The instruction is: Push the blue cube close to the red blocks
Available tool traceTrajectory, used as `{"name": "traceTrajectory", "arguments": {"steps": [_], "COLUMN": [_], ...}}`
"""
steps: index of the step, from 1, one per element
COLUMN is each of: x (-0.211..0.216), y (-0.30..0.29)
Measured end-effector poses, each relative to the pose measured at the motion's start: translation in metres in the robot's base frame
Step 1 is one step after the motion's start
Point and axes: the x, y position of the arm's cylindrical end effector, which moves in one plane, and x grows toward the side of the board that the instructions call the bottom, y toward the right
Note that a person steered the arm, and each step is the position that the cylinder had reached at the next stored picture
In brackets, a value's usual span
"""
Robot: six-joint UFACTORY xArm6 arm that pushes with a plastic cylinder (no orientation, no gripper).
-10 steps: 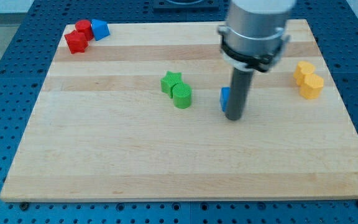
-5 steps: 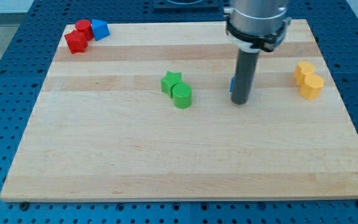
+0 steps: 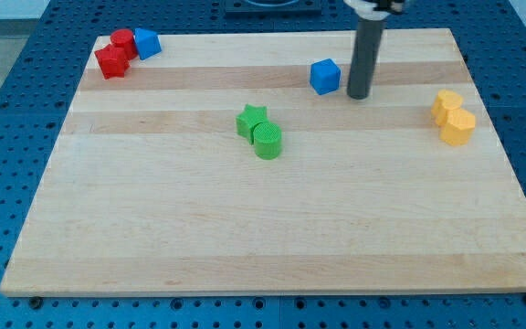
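A wooden board on a blue pegboard table; your rod has no jaws and holds nothing, and its tip (image 3: 358, 95) rests on the board just to the view's right of the blue cube (image 3: 325, 76), very near it, though contact cannot be confirmed. The cube sits in the upper middle of the board; the red blocks (image 3: 115, 54) lie close together at the top left corner, beside another blue block (image 3: 146, 42). So the cube lies between your tip and the reds; a leftward push looks right, judging by that line. Green blocks (image 3: 260, 132) sit below that path; yellow blocks (image 3: 453, 117) at right.
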Motion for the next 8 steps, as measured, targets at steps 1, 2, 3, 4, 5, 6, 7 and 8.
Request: {"name": "traceTrajectory", "arguments": {"steps": [1,2,3,4,5,6,7,8], "x": [-0.024,-0.042,-0.042,-0.042,-0.042,-0.021,0.006,0.004], "y": [-0.002,-0.041,-0.091,-0.125,-0.106,-0.086,-0.089,-0.127]}}
